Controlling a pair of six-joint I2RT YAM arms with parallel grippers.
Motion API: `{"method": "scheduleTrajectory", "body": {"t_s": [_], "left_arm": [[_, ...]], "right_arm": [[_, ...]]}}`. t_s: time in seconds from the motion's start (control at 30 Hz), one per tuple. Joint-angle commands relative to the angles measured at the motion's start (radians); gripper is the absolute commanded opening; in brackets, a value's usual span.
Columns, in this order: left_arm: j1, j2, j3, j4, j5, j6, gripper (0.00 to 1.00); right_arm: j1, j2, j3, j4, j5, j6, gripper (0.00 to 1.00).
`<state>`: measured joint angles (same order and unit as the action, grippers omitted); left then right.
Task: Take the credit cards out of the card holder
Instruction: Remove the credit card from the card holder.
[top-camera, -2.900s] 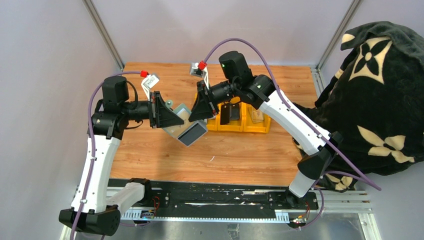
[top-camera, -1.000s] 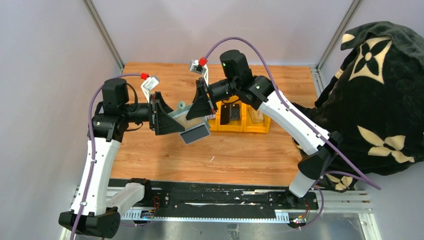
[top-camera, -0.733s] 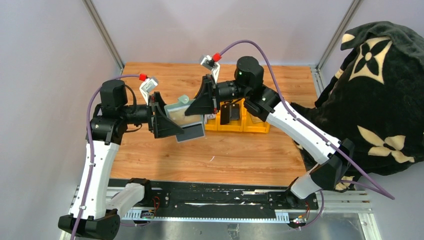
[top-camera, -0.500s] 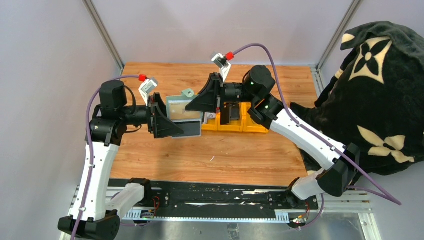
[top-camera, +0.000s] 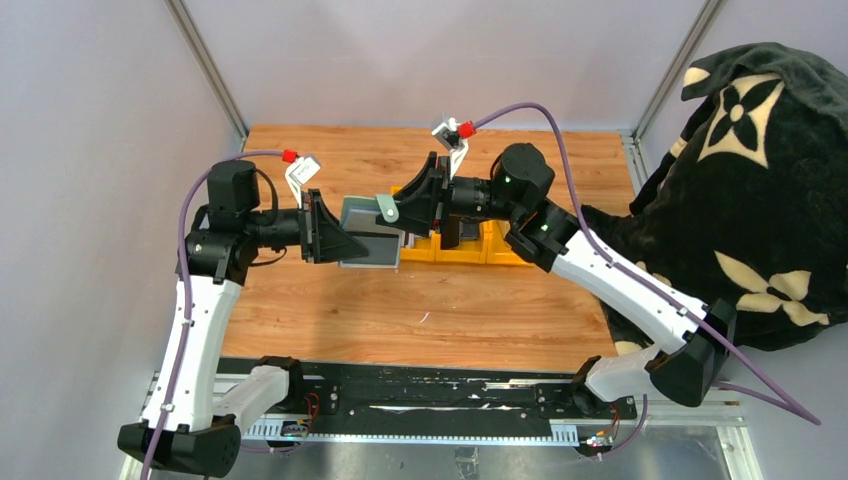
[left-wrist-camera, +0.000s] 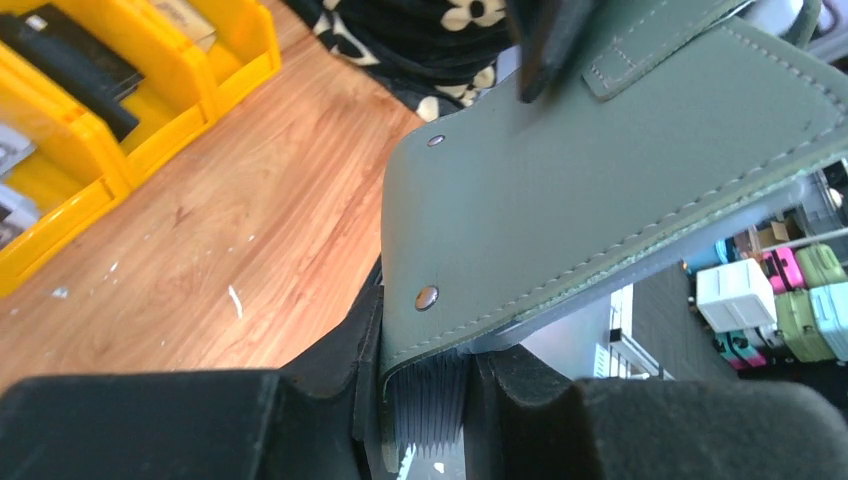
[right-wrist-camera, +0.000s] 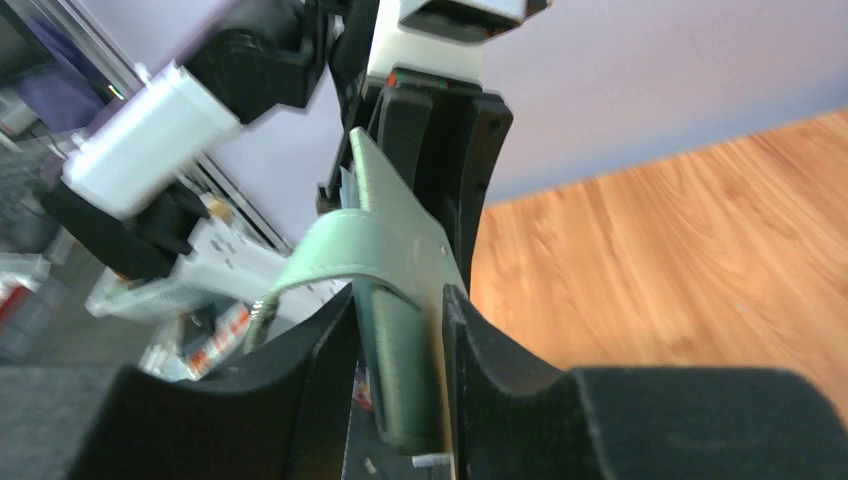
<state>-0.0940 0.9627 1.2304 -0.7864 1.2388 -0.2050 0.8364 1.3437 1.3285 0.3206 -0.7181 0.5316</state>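
The sage-green card holder (top-camera: 364, 218) hangs above the table between both grippers. My left gripper (top-camera: 335, 236) is shut on its left end. In the left wrist view (left-wrist-camera: 425, 385) the accordion pockets (left-wrist-camera: 430, 400) sit squeezed between my fingers and the holder's cover (left-wrist-camera: 600, 170) fills the upper right of the frame. My right gripper (top-camera: 408, 205) is partly open around the right end. In the right wrist view (right-wrist-camera: 400, 335) the holder (right-wrist-camera: 400, 360) stands edge-on between the fingers with its strap flap (right-wrist-camera: 335, 250) curling left. A dark grey panel (top-camera: 372, 252) shows under the cover; I cannot tell if it is a card. A black card (left-wrist-camera: 70, 60) lies in the bin.
A yellow three-compartment bin (top-camera: 470, 252) sits on the wooden table just behind and right of the holder; it also shows in the left wrist view (left-wrist-camera: 150, 140). A black patterned blanket (top-camera: 760, 200) is heaped at the right edge. Metal frame posts stand at the back corners.
The right arm swung right, and its gripper rose a little at the holder's right end. The holder went from tilted and fanned open to level and closed up. The left gripper kept its hold.
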Motion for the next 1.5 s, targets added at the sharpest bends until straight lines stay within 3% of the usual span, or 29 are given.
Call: {"method": "scheduleTrajectory", "body": {"t_s": [0.0,0.33,0.43,0.5,0.57,0.63,0.73,1.0,1.3,1.37,1.47], "left_arm": [[-0.005,0.034,0.045,-0.089,-0.062,0.08,0.0],[-0.004,0.071,0.081,-0.168,-0.081,0.116,0.0],[-0.004,0.081,0.084,-0.169,-0.088,0.094,0.0],[-0.004,0.082,0.081,-0.173,-0.12,0.086,0.0],[-0.004,0.089,0.085,-0.198,-0.208,0.108,0.0],[-0.004,0.107,0.108,-0.247,-0.328,0.139,0.0],[-0.004,0.158,0.144,-0.343,-0.458,0.201,0.0],[-0.004,0.18,0.158,-0.38,-0.43,0.219,0.0],[-0.004,0.185,0.154,-0.388,-0.446,0.225,0.0],[-0.004,0.182,0.153,-0.394,-0.445,0.233,0.0],[-0.004,0.178,0.158,-0.403,-0.432,0.243,0.0]], "right_arm": [[0.018,0.022,0.173,-0.474,-0.011,-0.377,0.4],[0.078,0.164,0.471,-0.95,0.03,-0.728,0.45],[0.132,0.198,0.525,-1.019,0.098,-0.797,0.55],[0.154,0.213,0.552,-1.032,0.108,-0.806,0.69],[0.169,0.222,0.563,-1.023,0.105,-0.805,0.79],[0.173,0.214,0.542,-0.989,0.103,-0.806,0.81],[0.181,0.193,0.451,-0.878,0.122,-0.809,0.82],[0.22,0.223,0.383,-0.802,0.318,-0.873,0.84],[0.332,0.283,0.392,-0.724,0.656,-0.99,0.85],[0.346,0.307,0.413,-0.711,0.712,-1.0,0.8],[0.351,0.332,0.449,-0.732,0.783,-1.005,0.64]]}}
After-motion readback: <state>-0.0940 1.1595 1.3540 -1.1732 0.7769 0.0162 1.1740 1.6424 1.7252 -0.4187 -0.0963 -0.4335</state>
